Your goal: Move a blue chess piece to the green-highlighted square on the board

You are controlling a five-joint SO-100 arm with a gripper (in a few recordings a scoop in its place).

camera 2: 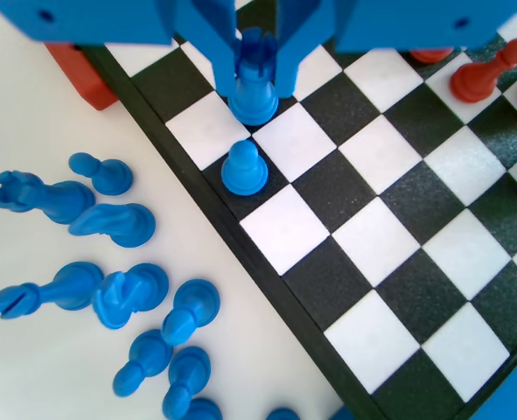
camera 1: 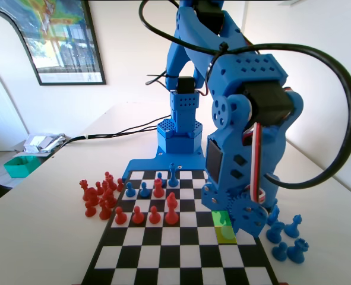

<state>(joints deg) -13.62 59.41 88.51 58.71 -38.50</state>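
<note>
In the wrist view my gripper [camera 2: 255,83] hangs over the board [camera 2: 389,254] near its left edge, jaws pressed to both sides of a taller blue piece with a notched top [camera 2: 254,52]. Whether that piece's base rests on the board or hangs just above it, I cannot tell. The blue pawn [camera 2: 244,168] stands free on a black edge square just below the gripper. In the fixed view the gripper [camera 1: 246,225] is low at the board's [camera 1: 163,261] right side, beside the green-highlighted square [camera 1: 220,218] and the lime square [camera 1: 226,233]; the arm hides the pawn.
Several blue pieces [camera 2: 109,219] lie off the board on the table, seen at the board's right in the fixed view [camera 1: 288,237]. Red pieces [camera 1: 154,214] and blue pawns [camera 1: 144,190] stand mid-board. More red pieces [camera 1: 98,199] cluster off its left edge.
</note>
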